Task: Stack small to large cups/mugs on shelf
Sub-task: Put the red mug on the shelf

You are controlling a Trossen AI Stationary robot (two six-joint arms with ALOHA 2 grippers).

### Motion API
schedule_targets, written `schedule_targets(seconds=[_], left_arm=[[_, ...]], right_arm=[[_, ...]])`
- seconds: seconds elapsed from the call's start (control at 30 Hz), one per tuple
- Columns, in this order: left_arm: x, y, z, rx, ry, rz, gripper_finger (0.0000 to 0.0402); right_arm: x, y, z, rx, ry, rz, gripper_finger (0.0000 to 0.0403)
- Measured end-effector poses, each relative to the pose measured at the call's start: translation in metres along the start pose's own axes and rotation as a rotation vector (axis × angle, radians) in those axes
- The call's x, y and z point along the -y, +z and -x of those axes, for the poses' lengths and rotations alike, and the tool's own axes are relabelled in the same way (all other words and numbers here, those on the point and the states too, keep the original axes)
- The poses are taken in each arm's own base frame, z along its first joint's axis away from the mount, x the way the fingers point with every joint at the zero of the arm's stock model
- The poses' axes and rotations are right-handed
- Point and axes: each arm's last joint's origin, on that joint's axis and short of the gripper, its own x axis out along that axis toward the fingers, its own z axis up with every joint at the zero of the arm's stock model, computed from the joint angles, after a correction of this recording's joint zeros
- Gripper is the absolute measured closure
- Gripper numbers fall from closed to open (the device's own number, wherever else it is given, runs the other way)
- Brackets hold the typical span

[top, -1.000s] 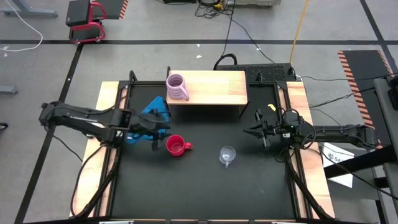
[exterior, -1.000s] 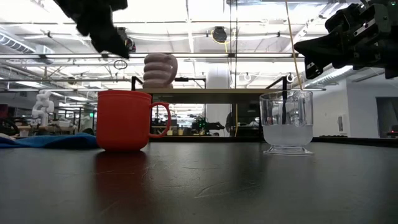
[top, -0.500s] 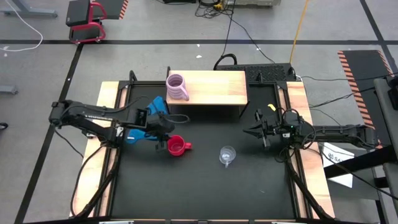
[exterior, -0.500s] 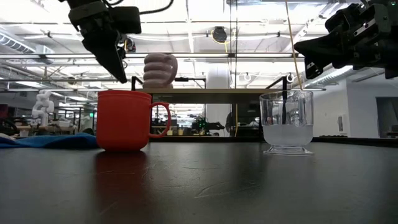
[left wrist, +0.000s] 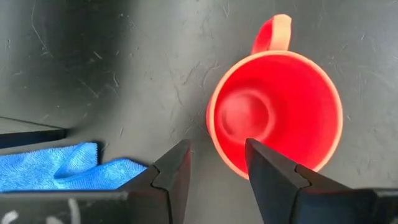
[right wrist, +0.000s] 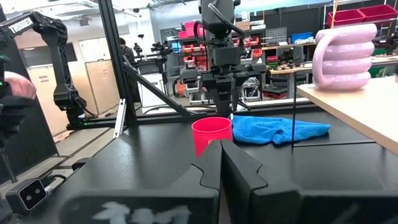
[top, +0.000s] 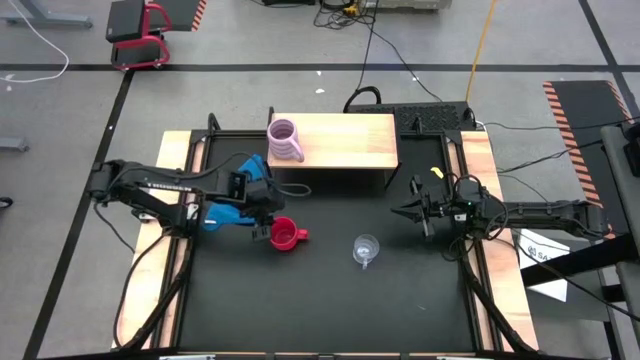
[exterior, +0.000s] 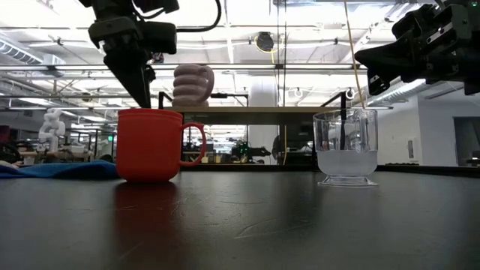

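The red mug (top: pixel 284 234) stands upright on the black tabletop, its handle (left wrist: pixel 273 34) turned toward the table's right. My left gripper (left wrist: pixel 217 149) hangs open just above the rim opposite the handle, pointing steeply down, one finger over the mug's inside and one outside its wall. The clear glass cup (top: pixel 366 248) stands to the right of the mug. The ribbed lilac mug (top: pixel 285 140) stands on the left end of the light-wood shelf (top: pixel 345 140). My right gripper (top: pixel 410 212) waits shut above the table's right side.
A blue cloth (top: pixel 245 185) lies on the tabletop left of the shelf, under my left arm. Pale wooden rails (top: pixel 175 160) run along both sides of the table. Open black tabletop lies in front of the mug and the glass cup.
My left gripper has gone toward the table's right and down, and now hangs over the red mug's rim. It has tipped to point more steeply down. The mugs and the glass cup have kept their places.
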Motion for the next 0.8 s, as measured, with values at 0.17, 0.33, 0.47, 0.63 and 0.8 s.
schedule_targets(seconds=[0.17, 0.33, 0.47, 0.63, 0.8], left_arm=[[0.001, 0.001, -0.007, -0.026, -0.012, -0.012, 0.025], [0.001, 0.001, -0.01, -0.038, -0.015, -0.018, 0.025], [0.002, 0.002, -0.012, -0.039, -0.039, -0.012, 0.025], [0.003, 0.006, -0.019, -0.042, -0.071, 0.0, 0.025], [0.003, 0.007, -0.032, -0.076, -0.065, -0.008, 0.025]], right_arm=[[0.0, 0.0, 0.0, 0.0, 0.0, 0.0, 0.0403], [0.0, 0.0, 0.0, 0.001, 0.0, -0.001, 0.0403], [0.0, 0.0, 0.0, 0.0, 0.0, -0.001, 0.0403], [0.0, 0.0, 0.0, 0.0, 0.001, -0.008, 0.0403], [0.0, 0.0, 0.0, 0.004, 0.001, -0.007, 0.0403]])
